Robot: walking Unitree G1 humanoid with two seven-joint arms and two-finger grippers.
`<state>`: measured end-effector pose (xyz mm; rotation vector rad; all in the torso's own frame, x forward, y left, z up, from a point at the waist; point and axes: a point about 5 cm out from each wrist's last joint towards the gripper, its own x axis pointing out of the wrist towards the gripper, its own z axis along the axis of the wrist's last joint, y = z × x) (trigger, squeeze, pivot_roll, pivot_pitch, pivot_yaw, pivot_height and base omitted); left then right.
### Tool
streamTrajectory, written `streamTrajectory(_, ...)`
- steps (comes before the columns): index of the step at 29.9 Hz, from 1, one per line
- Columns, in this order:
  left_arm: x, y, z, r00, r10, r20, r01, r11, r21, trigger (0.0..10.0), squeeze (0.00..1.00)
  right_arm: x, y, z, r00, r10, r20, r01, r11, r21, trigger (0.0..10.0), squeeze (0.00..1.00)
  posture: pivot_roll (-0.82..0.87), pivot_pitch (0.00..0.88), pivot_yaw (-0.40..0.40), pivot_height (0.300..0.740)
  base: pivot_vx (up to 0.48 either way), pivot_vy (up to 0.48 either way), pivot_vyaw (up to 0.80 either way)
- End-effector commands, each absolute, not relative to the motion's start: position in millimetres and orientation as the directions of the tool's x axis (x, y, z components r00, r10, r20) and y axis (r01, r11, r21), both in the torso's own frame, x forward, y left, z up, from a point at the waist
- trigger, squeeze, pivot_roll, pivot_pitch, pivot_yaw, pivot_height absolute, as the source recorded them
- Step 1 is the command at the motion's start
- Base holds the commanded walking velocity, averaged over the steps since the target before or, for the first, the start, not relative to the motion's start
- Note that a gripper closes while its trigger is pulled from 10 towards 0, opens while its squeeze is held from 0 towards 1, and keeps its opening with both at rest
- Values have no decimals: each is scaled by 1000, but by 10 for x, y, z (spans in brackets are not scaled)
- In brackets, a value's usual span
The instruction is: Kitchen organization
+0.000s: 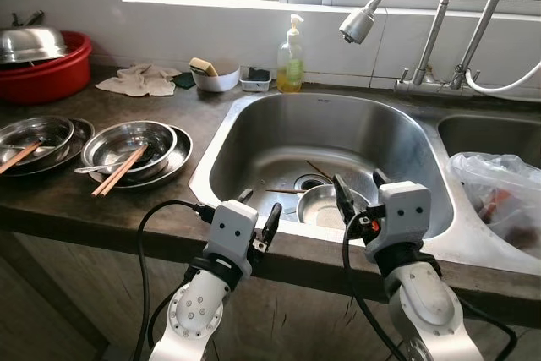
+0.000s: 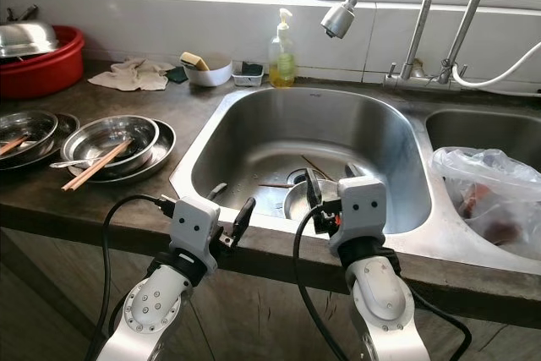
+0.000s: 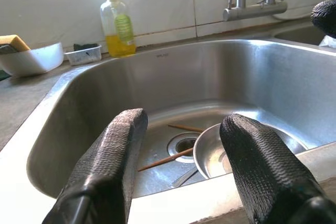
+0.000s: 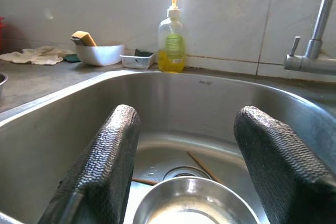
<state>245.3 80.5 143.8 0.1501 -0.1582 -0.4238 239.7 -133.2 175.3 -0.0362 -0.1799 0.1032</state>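
A steel sink (image 1: 254,116) holds a small steel bowl (image 1: 325,207) near the drain, with loose chopsticks (image 1: 287,191) lying beside it. My left gripper (image 1: 259,211) hovers open over the sink's front rim, to the left of the bowl. My right gripper (image 1: 359,192) is open high above the bowl, near the sink's front rim. On the counter to the left, stacked steel bowls (image 1: 135,145) hold a pair of chopsticks (image 1: 120,171), and another stack of bowls (image 1: 38,137) holds one more stick. In the wrist views the bowl (image 3: 212,153) (image 4: 194,200) lies between and beyond the fingers.
A red basin (image 1: 46,69) with a steel lid stands at the far left. A rag (image 1: 139,80), a white bowl with a sponge (image 1: 214,75), a small tray (image 1: 255,79) and a soap bottle (image 1: 291,58) line the back wall. A tap (image 1: 397,6) arches over the sink. A plastic bag (image 1: 499,192) lies at the right.
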Motion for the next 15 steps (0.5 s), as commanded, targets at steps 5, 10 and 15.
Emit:
streamTrajectory(5, 2414, 782, 1439, 893, -436, 116, 414, 894, 171, 10000, 0, 2351, -1348, 1776, 980, 71, 188, -64, 997, -42, 10000, 0, -8, 0, -8, 740, 0, 0, 0)
streamTrajectory(10, 2402, 763, 1437, 889, -443, 115, 422, 891, 165, 10000, 0, 2356, -1342, 1775, 979, 78, 186, -71, 996, -44, 10000, 0, -10, 0, -8, 740, 0, 0, 0)
streamTrajectory(15, 2401, 770, 1442, 893, -434, 118, 413, 896, 164, 10000, 0, 2372, -1334, 1781, 978, 90, 186, -83, 995, -46, 10000, 0, -4, 0, -15, 740, 0, 0, 0)
